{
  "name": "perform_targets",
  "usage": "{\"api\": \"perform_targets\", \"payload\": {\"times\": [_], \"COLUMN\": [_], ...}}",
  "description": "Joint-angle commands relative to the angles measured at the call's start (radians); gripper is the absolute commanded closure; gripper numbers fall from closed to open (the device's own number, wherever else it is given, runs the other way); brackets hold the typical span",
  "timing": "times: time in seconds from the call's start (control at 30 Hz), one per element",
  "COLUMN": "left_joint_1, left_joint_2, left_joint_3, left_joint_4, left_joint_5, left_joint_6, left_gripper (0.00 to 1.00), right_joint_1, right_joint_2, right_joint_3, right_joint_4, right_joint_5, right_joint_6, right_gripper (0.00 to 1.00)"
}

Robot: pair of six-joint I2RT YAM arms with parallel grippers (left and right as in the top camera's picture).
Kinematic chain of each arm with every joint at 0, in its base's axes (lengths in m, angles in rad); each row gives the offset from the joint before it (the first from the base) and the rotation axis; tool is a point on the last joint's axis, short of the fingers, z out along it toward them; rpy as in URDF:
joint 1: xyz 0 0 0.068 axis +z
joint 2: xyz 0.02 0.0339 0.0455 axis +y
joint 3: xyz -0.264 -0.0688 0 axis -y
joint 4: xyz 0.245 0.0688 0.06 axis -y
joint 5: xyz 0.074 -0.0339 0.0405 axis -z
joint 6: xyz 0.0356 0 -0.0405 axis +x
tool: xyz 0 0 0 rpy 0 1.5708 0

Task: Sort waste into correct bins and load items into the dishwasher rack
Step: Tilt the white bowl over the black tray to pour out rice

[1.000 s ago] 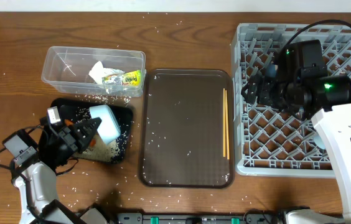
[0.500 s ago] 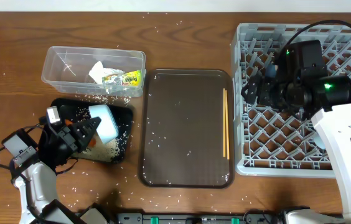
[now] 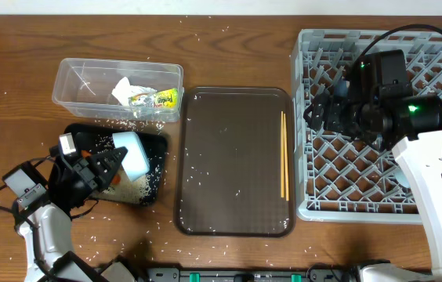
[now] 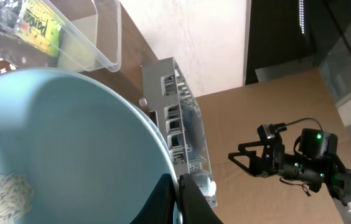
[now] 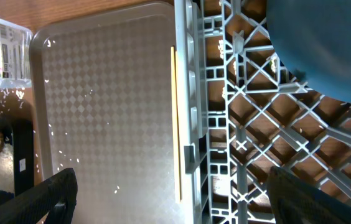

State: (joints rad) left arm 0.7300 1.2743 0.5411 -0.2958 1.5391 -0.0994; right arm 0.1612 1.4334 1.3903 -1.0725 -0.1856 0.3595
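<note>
Many white rice grains (image 3: 205,37) lie scattered over the wooden table (image 3: 17,63). Near the table's front-left corner the left gripper (image 3: 110,166) is clenched on the rim of the light blue bowl (image 3: 129,151). It holds the bowl tipped on its side above the shallow black tray (image 3: 157,149). The left wrist view shows a patch of rice lying inside the bowl, and more rice is heaped in the tray beneath it. A speck of orange shows at the tray's left end beside the gripper, too small to name surely.

Just behind the black tray, toward the table's back-left corner, stands the clear tub (image 3: 72,78). It holds the crumpled white tissue (image 3: 122,88), and the yellow-green wrapper (image 3: 157,99) lies toward its right end.

The brown serving tray (image 3: 229,157) lies in the middle of the table, flecked with rice. The chopsticks (image 3: 284,153) lie together along its right edge, parallel to the neighbouring rack wall.

The grey dishwasher rack (image 3: 338,188) fills the table's right side. The right gripper (image 3: 320,110) hovers over the rack's back-left part, with its jaws spread wide and grasping nothing. The right arm (image 3: 432,180) hides much of the rack from above. In the right wrist view the blue plate (image 5: 325,56) shows inside the rack, and the rack's left wall stands between the gripper and the chopsticks.
</note>
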Motion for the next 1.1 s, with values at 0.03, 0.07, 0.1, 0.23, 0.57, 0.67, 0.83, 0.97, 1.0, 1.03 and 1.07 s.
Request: {"api": "perform_targets", "payload": {"times": [0.03, 0.07, 0.1, 0.23, 0.57, 0.67, 0.83, 0.97, 1.0, 1.03, 1.07], "left_joint_1": [-0.005, -0.005, -0.008, -0.011, -0.016, -0.021, -0.026, -0.037, -0.037, -0.040, -0.043], "left_joint_2": [0.006, 0.006, 0.006, 0.007, 0.007, 0.007, 0.008, 0.009, 0.009, 0.009, 0.010], "left_joint_3": [-0.016, -0.016, -0.016, -0.016, -0.016, -0.016, -0.016, -0.016, -0.016, -0.016, -0.016], "left_joint_4": [-0.020, -0.024, -0.016, -0.003, -0.008, -0.013, -0.008, 0.027, 0.026, 0.042, 0.053], "left_joint_5": [-0.137, -0.165, -0.104, 0.012, -0.084, -0.054, -0.057, -0.049, -0.057, -0.007, 0.035], "left_joint_6": [-0.017, -0.053, -0.037, 0.057, -0.012, 0.014, -0.019, -0.059, -0.063, -0.037, -0.004], "left_gripper": [0.94, 0.94, 0.94, 0.94, 0.94, 0.94, 0.94, 0.94, 0.94, 0.94, 0.94], "right_joint_1": [0.003, 0.003, 0.003, 0.003, 0.003, 0.003, 0.003, 0.003, 0.003, 0.003, 0.003], "right_joint_2": [0.009, 0.009, 0.009, 0.009, 0.009, 0.009, 0.009, 0.009, 0.009, 0.009, 0.009], "right_joint_3": [0.002, 0.002, 0.002, 0.002, 0.002, 0.002, 0.002, 0.002, 0.002, 0.002, 0.002], "right_joint_4": [0.004, 0.005, 0.005, -0.004, 0.006, 0.008, 0.012, 0.014, 0.015, 0.016, 0.016], "right_joint_5": [0.005, 0.005, 0.005, 0.006, 0.005, 0.005, 0.005, 0.005, 0.005, 0.005, 0.005], "right_joint_6": [0.007, 0.007, 0.007, 0.006, 0.007, 0.007, 0.007, 0.007, 0.007, 0.007, 0.007], "right_gripper": [0.09, 0.09, 0.09, 0.09, 0.09, 0.08, 0.09, 0.09, 0.09, 0.09, 0.09]}}
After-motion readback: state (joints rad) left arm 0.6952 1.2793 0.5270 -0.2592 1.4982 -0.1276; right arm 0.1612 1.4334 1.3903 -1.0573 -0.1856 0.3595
